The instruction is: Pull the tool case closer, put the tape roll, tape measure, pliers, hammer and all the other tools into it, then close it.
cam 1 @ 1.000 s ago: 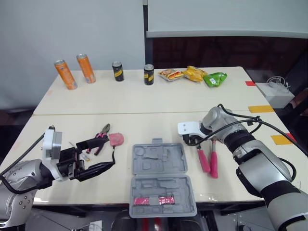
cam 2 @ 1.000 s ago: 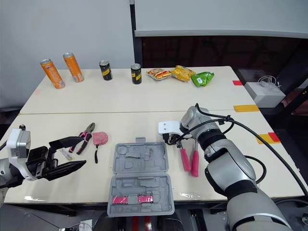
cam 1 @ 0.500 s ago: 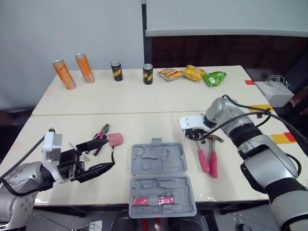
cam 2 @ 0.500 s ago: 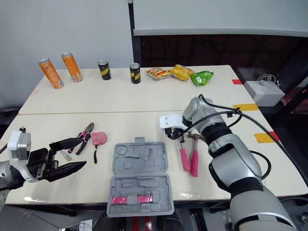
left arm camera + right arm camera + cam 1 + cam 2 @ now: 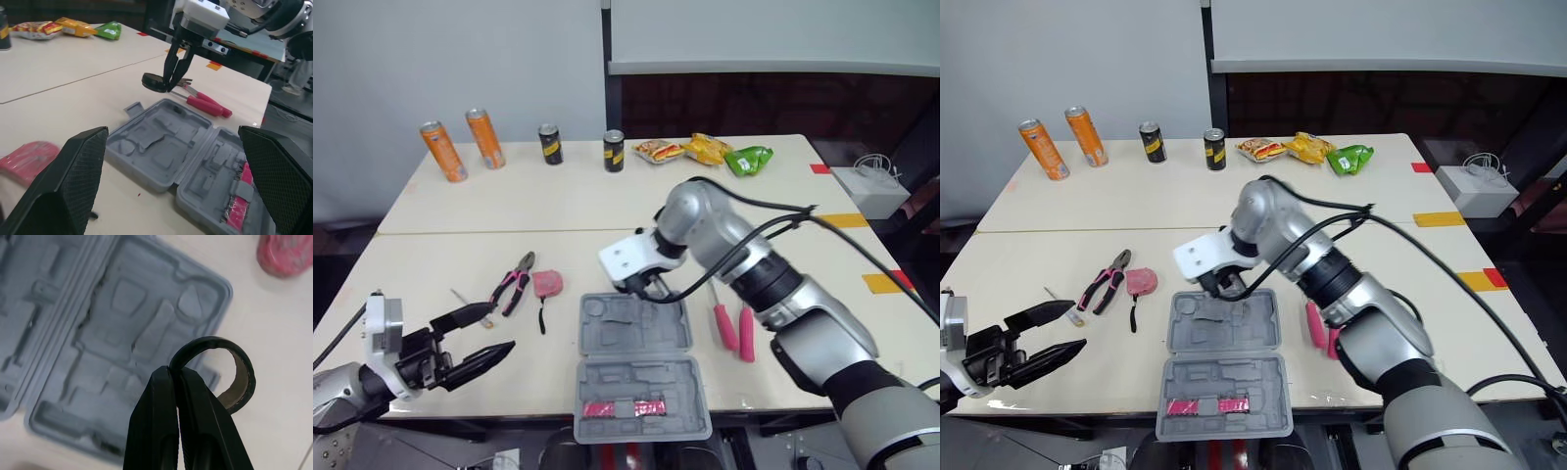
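Observation:
The grey tool case (image 5: 641,367) lies open near the table's front edge, with a pink tool (image 5: 626,407) in its near half. My right gripper (image 5: 641,284) hangs over the case's far edge, shut on the rim of a black tape roll (image 5: 230,377), which also shows as the tape roll (image 5: 154,82). Pink-handled pliers (image 5: 514,284) and a pink tape measure (image 5: 548,283) lie left of the case. A hammer and another pink-handled tool (image 5: 734,328) lie to its right. My left gripper (image 5: 499,329) is open and empty at the front left, short of the pliers.
A small screwdriver (image 5: 1058,297) lies left of the pliers. On the far table stand two orange cans (image 5: 465,147), two dark cans (image 5: 582,147) and snack bags (image 5: 705,152). A white box (image 5: 871,186) sits at the right.
My right gripper has swung left from beside the hammer to over the case's far edge. My left gripper has drawn back toward the front left, away from the pliers.

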Controlling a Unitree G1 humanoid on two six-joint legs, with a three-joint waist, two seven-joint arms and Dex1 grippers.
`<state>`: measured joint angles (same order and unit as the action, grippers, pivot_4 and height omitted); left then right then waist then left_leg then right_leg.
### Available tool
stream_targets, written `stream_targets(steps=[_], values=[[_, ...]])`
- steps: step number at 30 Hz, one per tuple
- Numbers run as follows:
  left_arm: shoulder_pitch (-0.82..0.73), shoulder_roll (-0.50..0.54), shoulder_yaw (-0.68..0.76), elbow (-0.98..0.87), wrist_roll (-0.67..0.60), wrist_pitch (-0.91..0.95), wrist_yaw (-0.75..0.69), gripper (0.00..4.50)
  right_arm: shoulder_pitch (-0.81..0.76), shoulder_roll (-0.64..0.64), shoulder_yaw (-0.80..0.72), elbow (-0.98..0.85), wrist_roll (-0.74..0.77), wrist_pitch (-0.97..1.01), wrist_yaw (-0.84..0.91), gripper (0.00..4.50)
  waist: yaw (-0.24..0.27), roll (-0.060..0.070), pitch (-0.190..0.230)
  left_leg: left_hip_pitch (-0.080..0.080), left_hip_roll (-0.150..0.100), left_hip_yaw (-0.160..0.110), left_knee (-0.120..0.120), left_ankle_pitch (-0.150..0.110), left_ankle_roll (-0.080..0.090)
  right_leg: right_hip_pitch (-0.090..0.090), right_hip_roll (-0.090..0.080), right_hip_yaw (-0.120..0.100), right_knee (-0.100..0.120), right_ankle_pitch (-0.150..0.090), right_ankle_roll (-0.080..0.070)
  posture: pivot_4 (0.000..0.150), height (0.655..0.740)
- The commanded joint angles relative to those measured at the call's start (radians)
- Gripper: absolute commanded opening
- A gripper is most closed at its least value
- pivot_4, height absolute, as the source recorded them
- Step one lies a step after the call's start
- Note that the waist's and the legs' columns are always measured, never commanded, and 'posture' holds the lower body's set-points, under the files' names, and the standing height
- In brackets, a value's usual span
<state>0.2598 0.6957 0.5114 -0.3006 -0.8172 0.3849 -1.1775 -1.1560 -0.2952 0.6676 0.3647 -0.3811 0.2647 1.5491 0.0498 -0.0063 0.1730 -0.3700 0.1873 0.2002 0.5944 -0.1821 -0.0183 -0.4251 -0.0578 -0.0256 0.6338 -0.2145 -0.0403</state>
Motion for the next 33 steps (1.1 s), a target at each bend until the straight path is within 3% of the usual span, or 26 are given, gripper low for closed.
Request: stream_targets(steps=[1, 7, 16, 33], values=[[0.015, -0.006, 0.047, 0.012, -0.003, -0.032, 0.000, 4.50, -0.008, 0.070, 0.030, 0.086, -0.022, -0.014, -0.076, 0.03, -0.001, 0.000, 0.000, 0.001, 0.000, 0.000, 0.000, 0.000, 0.000, 0.000, 0.000, 0.000, 0.000, 0.000, 0.000, 0.150, 0.7400], [0.060, -0.018, 0.071, 0.050, 0.012, -0.077, -0.028, 4.50, -0.018, 0.194, 0.061, 0.238, -0.034, -0.037, -0.164, 0.03, -0.004, 0.000, 0.000, 0.000, 0.000, 0.001, -0.001, -0.001, -0.002, -0.001, 0.000, 0.000, -0.001, 0.000, 0.000, 0.150, 0.7400], [0.122, -0.033, 0.094, 0.099, 0.021, -0.146, -0.080, 4.50, -0.050, 0.264, 0.052, 0.397, -0.041, -0.084, -0.228, 0.03, -0.003, -0.001, 0.000, 0.000, 0.001, 0.001, -0.001, -0.001, -0.003, -0.001, 0.000, 0.000, -0.001, 0.000, 0.000, 0.150, 0.7400], [0.126, -0.035, 0.094, 0.221, 0.043, -0.230, -0.163, 4.50, -0.086, 0.286, 0.044, 0.543, -0.049, -0.148, -0.277, 0.03, -0.004, 0.000, 0.001, 0.001, 0.001, 0.002, -0.002, -0.002, -0.003, -0.001, 0.001, 0.001, -0.001, 0.000, 0.000, 0.150, 0.7400]])
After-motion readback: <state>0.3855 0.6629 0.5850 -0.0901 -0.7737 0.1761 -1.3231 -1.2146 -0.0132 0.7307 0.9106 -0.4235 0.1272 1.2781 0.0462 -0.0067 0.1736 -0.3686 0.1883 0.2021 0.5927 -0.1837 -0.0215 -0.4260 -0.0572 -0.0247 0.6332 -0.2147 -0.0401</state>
